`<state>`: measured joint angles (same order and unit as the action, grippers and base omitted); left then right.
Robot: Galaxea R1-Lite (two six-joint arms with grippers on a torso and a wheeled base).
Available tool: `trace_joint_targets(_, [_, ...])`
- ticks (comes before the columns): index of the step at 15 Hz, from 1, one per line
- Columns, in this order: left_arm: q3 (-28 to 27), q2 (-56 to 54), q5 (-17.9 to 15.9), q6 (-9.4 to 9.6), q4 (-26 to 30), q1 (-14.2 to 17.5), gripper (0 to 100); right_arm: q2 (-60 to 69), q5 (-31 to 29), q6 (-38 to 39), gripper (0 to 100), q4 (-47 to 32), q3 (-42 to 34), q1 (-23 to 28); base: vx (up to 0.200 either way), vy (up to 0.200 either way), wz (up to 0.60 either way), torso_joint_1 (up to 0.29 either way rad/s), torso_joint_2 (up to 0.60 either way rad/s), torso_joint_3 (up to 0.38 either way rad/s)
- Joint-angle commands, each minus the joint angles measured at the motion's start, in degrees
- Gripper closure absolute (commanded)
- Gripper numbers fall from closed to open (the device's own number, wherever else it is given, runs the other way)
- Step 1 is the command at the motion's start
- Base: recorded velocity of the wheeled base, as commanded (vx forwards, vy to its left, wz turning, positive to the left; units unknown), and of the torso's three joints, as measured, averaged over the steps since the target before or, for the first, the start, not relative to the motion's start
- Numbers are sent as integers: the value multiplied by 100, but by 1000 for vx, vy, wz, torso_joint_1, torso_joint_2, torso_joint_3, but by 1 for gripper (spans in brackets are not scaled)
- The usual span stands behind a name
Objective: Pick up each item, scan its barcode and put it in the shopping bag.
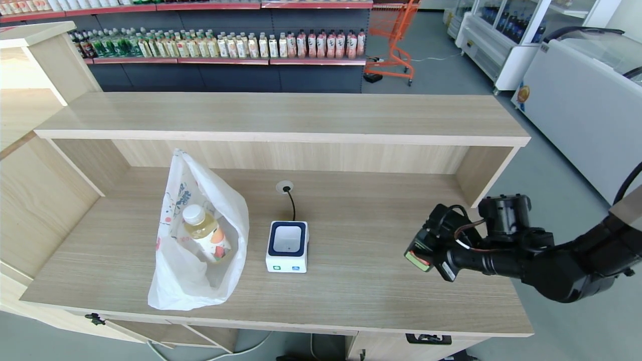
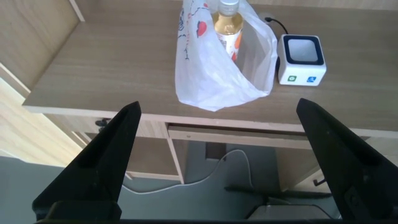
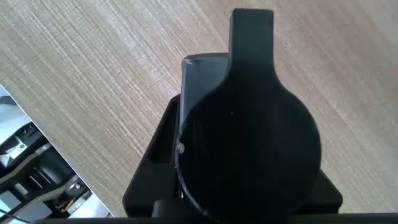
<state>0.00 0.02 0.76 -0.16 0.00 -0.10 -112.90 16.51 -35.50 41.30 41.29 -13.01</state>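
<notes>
A white shopping bag (image 1: pixel 173 281) (image 2: pixel 211 81) stands open at the left of the wooden counter (image 1: pixel 361 281). A bottle of yellow drink (image 1: pixel 205 231) (image 2: pixel 227 28) with a white cap stands inside it. To its right sits the white barcode scanner (image 1: pixel 287 245) (image 2: pixel 301 59), window facing up. My right gripper (image 1: pixel 420 256) hovers over the counter's right part, shut on a handheld barcode scanner (image 3: pixel 249 155) with a green and red side (image 1: pixel 418 261); it looks dark from the wrist. My left gripper (image 2: pixel 217 162) hangs open in front of the counter's front edge, nothing between its fingers (image 2: pixel 99 162).
A raised shelf (image 1: pixel 281 115) and side walls enclose the counter at the back and sides. The white scanner's black cable (image 1: pixel 291 203) runs to a grommet (image 1: pixel 285 187). Store shelves of bottles (image 1: pixel 220 45) and freezers (image 1: pixel 577 95) stand beyond.
</notes>
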Motion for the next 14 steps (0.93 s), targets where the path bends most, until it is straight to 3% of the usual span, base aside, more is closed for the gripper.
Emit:
trace_joint_targets(1, [0,-2,4,-2,0,1,0,1332,2,-45,100,115,-534,624,0,0,0,0,0,0])
trace_joint_targets(4, [0,-2,4,-2,0,1,0,1841,-7,-150,100,300,-543,1213,0,0,0,0,0,0])
trace_joint_targets(6, [0,-2,4,-2,0,1,0,2386,19,-1267,100,1389,-1176,1257,0,0,0,0,0,0])
trace_joint_targets(8, [0,-2,4,-2,0,1,0,2712,608,-2541,100,2207,-1932,1178,0,0,0,0,0,0])
trace_joint_targets(9, [0,-2,4,-2,0,1,0,2799,1566,-3341,100,2286,-2187,861,0,0,0,0,0,0])
trace_joint_targets(10, [0,-2,4,-2,0,1,0,2879,2058,-4114,100,2242,-2257,510,0,0,0,0,0,0])
trace_joint_targets(12, [0,-2,4,-2,0,1,0,2923,2436,-6065,100,1908,-2266,-448,0,0,0,0,0,0])
trace_joint_targets(14, [0,-2,4,-2,0,1,0,2896,2463,-8113,100,598,-2301,-1143,0,0,0,0,0,0])
